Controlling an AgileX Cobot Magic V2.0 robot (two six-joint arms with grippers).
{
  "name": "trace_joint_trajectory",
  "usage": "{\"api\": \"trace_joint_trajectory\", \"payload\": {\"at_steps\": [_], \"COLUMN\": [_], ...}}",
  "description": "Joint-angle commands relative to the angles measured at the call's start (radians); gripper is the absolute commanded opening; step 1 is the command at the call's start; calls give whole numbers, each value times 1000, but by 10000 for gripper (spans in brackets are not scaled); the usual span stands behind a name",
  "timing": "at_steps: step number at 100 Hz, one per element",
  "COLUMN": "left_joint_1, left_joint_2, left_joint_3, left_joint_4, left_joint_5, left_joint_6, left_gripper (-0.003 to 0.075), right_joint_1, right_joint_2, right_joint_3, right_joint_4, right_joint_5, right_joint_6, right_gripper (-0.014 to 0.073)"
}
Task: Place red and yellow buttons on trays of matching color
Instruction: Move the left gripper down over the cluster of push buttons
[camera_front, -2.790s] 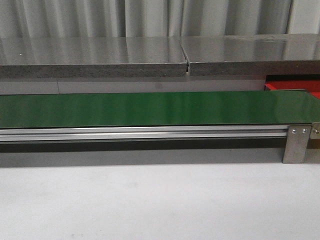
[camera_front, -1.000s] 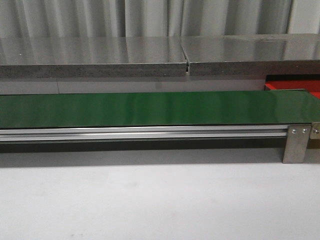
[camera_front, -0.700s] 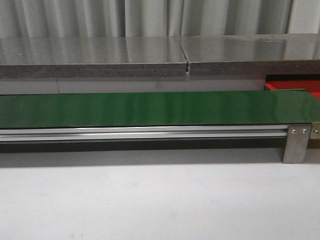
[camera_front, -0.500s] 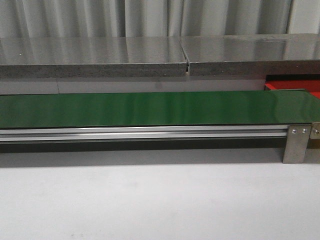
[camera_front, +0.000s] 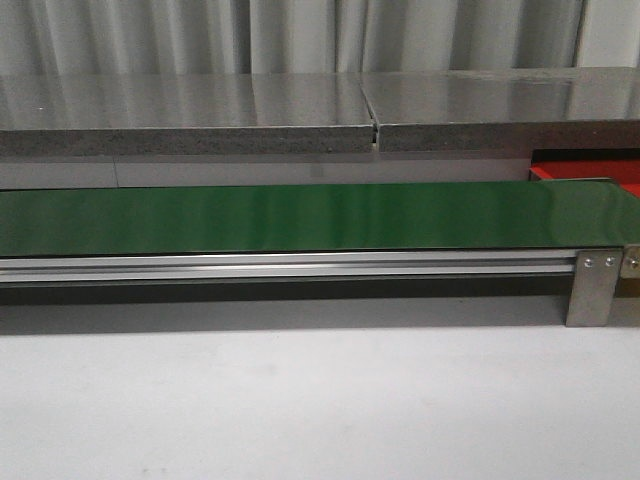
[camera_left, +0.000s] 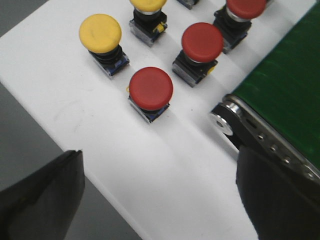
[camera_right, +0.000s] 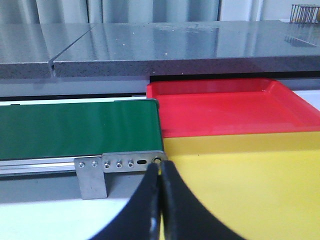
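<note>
Nothing's moved on the belt (camera_front: 300, 215) lately, left gripper (camera_left: 155, 200) gaping over the nearest red button (camera_left: 151, 89), right gripper (camera_right: 160, 200) pinched empty facing the red tray (camera_right: 225, 107) and yellow tray (camera_right: 260, 185), so sorting hasn't started.

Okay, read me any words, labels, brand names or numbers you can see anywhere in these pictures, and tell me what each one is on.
None can be read.
Red buttons and yellow buttons: plain caps, no print.
Green belt: no markings.
Red tray and yellow tray: blank.
</note>
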Motion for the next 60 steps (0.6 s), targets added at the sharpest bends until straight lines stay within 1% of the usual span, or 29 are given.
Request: {"api": "trace_joint_trajectory", "payload": {"at_steps": [1,31,60], "left_joint_1": [17,26,26], "left_joint_2": [42,229,360], "left_joint_3": [-59,-161,-234], "left_joint_4": [10,25,41], "left_joint_5": [-54,-66,-66], "left_joint_6": [-12,-12,-12], "left_gripper": [608,608,608], "right_joint_1": [-5,-5,-5], "right_joint_2": [-16,-16,-16], "right_joint_3": [-9,-9,-9], "right_joint_4": [-5,-5,-5], "right_joint_5": [-77,-77,-77], "right_joint_6": [-5,-5,-5], "right_gripper": [-67,-67,-67]}}
